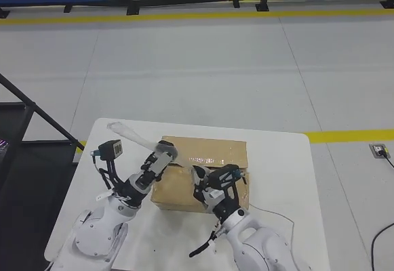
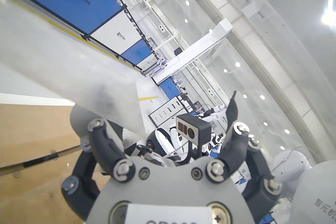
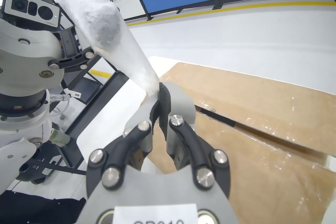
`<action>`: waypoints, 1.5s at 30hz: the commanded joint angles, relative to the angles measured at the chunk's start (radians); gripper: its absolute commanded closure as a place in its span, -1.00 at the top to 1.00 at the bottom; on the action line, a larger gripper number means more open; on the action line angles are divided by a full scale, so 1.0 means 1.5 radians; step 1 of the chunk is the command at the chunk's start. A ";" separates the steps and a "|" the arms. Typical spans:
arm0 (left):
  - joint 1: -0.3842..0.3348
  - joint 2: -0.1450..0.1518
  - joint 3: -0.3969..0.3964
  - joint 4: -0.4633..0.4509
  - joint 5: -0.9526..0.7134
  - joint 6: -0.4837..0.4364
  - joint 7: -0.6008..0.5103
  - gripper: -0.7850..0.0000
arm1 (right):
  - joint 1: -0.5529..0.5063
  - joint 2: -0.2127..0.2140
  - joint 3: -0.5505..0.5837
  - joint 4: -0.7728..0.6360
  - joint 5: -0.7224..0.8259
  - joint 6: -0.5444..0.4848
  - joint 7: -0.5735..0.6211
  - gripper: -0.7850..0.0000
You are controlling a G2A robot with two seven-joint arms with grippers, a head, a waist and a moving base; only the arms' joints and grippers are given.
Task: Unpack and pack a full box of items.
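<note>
The right hand (image 3: 158,100) is clamped on 1 end of a translucent white bag (image 3: 115,33), held in the air over the left edge of the cardboard box (image 3: 249,117) and slanting away to the far left. The left hand (image 2: 168,114) has its 2 fingers (image 2: 232,114) apart, the bag draped against 1 of them. The box sits with its flaps down and a slit open between them on the white worktop (image 1: 278,203)

Through the translucent pouch (image 3: 105,25) we make out only a dark smudge, too blurred to identify. The cardboard box (image 3: 249,93) has its flaps down, so we cannot see its contents, and the right wrist view's edge cuts off part of it. The pouch covers one fingertip of the left gripper (image 2: 157,108).
</note>
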 commanded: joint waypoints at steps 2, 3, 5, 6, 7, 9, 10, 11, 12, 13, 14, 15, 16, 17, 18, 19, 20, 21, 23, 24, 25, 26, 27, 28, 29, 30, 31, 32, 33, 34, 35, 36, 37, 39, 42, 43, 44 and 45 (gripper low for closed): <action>-0.007 0.000 -0.004 0.006 0.020 0.007 -0.003 1.00 | 0.001 -0.001 0.011 0.004 0.012 -0.007 0.014 -1.00; -0.010 0.000 -0.006 0.008 0.029 0.010 -0.005 1.00 | 0.001 -0.002 0.015 0.006 0.018 -0.008 0.021 -1.00; -0.016 0.001 -0.007 0.007 0.047 0.014 -0.013 1.00 | 0.005 -0.002 0.022 0.009 0.036 -0.016 0.042 -1.00; -0.021 0.001 -0.006 0.006 0.058 0.016 -0.019 1.00 | 0.007 -0.003 0.027 0.013 0.047 -0.020 0.053 -1.00; -0.027 0.001 -0.006 0.006 0.074 0.021 -0.024 1.00 | 0.010 -0.003 0.033 0.018 0.062 -0.027 0.063 -1.00; -0.039 0.001 0.000 0.004 0.107 0.029 -0.032 1.00 | 0.016 -0.003 0.045 0.032 0.095 -0.047 0.083 -1.00; -0.046 0.001 0.005 0.003 0.127 0.034 -0.040 1.00 | 0.019 -0.004 0.052 0.041 0.111 -0.054 0.092 -1.00; -0.054 0.001 0.009 0.003 0.145 0.038 -0.041 1.00 | 0.023 -0.004 0.058 0.048 0.124 -0.061 0.097 -1.00; -0.061 0.000 0.016 0.003 0.166 0.043 -0.042 1.00 | 0.024 -0.004 0.064 0.058 0.137 -0.065 0.100 -1.00; -0.068 0.000 0.023 0.003 0.186 0.049 -0.040 1.00 | 0.026 -0.005 0.070 0.065 0.151 -0.071 0.102 -1.00; -0.074 -0.001 0.031 0.002 0.203 0.052 -0.037 1.00 | 0.025 -0.005 0.077 0.072 0.161 -0.075 0.097 -1.00; -0.078 -0.003 0.039 0.000 0.218 0.055 -0.034 1.00 | 0.022 -0.005 0.084 0.079 0.171 -0.077 0.089 -1.00; -0.083 -0.004 0.046 -0.003 0.232 0.060 -0.031 1.00 | 0.018 -0.005 0.092 0.084 0.185 -0.082 0.080 -1.00; -0.088 -0.005 0.053 -0.004 0.243 0.064 -0.028 1.00 | 0.013 -0.004 0.100 0.089 0.197 -0.088 0.074 -1.00; -0.093 -0.006 0.060 -0.004 0.252 0.071 -0.026 1.00 | 0.008 -0.004 0.109 0.093 0.210 -0.092 0.071 -1.00; -0.099 -0.007 0.066 -0.005 0.259 0.079 -0.023 1.00 | 0.005 -0.003 0.116 0.097 0.222 -0.098 0.074 -1.00; -0.106 -0.009 0.075 -0.004 0.262 0.084 -0.027 1.00 | 0.002 -0.003 0.123 0.101 0.235 -0.106 0.076 -1.00; -0.114 -0.010 0.082 -0.001 0.264 0.092 -0.031 1.00 | 0.000 -0.002 0.129 0.105 0.248 -0.117 0.081 -1.00; -0.134 -0.014 0.098 0.007 0.267 0.108 -0.036 1.00 | -0.002 -0.001 0.141 0.115 0.268 -0.135 0.088 -1.00; -0.144 -0.016 0.107 0.012 0.261 0.117 -0.041 1.00 | -0.004 0.000 0.146 0.119 0.277 -0.143 0.091 -1.00; -0.156 -0.018 0.116 0.018 0.253 0.124 -0.047 1.00 | -0.004 0.000 0.149 0.122 0.283 -0.153 0.096 -1.00; -0.168 -0.021 0.124 0.024 0.248 0.135 -0.053 1.00 | -0.005 0.001 0.152 0.125 0.286 -0.160 0.100 -1.00; -0.180 -0.023 0.132 0.029 0.244 0.142 -0.059 1.00 | -0.005 0.001 0.155 0.127 0.287 -0.164 0.105 -1.00; -0.190 -0.025 0.141 0.034 0.237 0.149 -0.066 1.00 | -0.004 0.002 0.156 0.128 0.288 -0.166 0.110 -1.00; -0.200 -0.027 0.148 0.037 0.234 0.157 -0.076 1.00 | -0.004 0.002 0.156 0.128 0.288 -0.166 0.110 -1.00; -0.211 -0.028 0.154 0.038 0.239 0.164 -0.084 1.00 | -0.004 0.002 0.156 0.128 0.288 -0.166 0.110 -1.00; -0.220 -0.030 0.159 0.040 0.243 0.171 -0.089 1.00 | -0.004 0.002 0.156 0.128 0.288 -0.166 0.110 -1.00; -0.230 -0.031 0.167 0.040 0.246 0.179 -0.101 1.00 | -0.004 0.002 0.156 0.128 0.288 -0.166 0.110 -1.00; -0.242 -0.033 0.173 0.042 0.248 0.187 -0.113 1.00 | -0.004 0.002 0.156 0.128 0.288 -0.166 0.110 -1.00; -0.252 -0.035 0.179 0.043 0.251 0.194 -0.123 1.00 | -0.004 0.002 0.156 0.128 0.288 -0.166 0.110 -1.00; -0.262 -0.036 0.185 0.045 0.259 0.202 -0.132 1.00 | -0.004 0.002 0.156 0.128 0.288 -0.166 0.110 -1.00; -0.272 -0.037 0.192 0.045 0.273 0.208 -0.140 1.00 | -0.004 0.002 0.156 0.128 0.288 -0.166 0.110 -1.00; -0.281 -0.039 0.199 0.046 0.287 0.214 -0.141 1.00 | -0.004 0.002 0.156 0.128 0.288 -0.166 0.110 -1.00; -0.297 -0.042 0.213 0.048 0.313 0.223 -0.139 1.00 | -0.008 0.002 0.154 0.127 0.287 -0.167 0.109 -1.00; -0.314 -0.046 0.217 0.048 0.331 0.235 -0.126 1.00 | -0.010 0.001 0.160 0.128 0.305 -0.168 0.101 -1.00; -0.316 -0.047 0.216 0.048 0.341 0.239 -0.122 1.00 | -0.012 0.001 0.163 0.128 0.314 -0.170 0.099 -1.00; -0.319 -0.047 0.213 0.048 0.348 0.241 -0.118 1.00 | -0.014 0.001 0.165 0.128 0.319 -0.175 0.103 -1.00; -0.321 -0.047 0.209 0.047 0.352 0.243 -0.117 1.00 | -0.015 0.002 0.170 0.128 0.327 -0.179 0.107 -1.00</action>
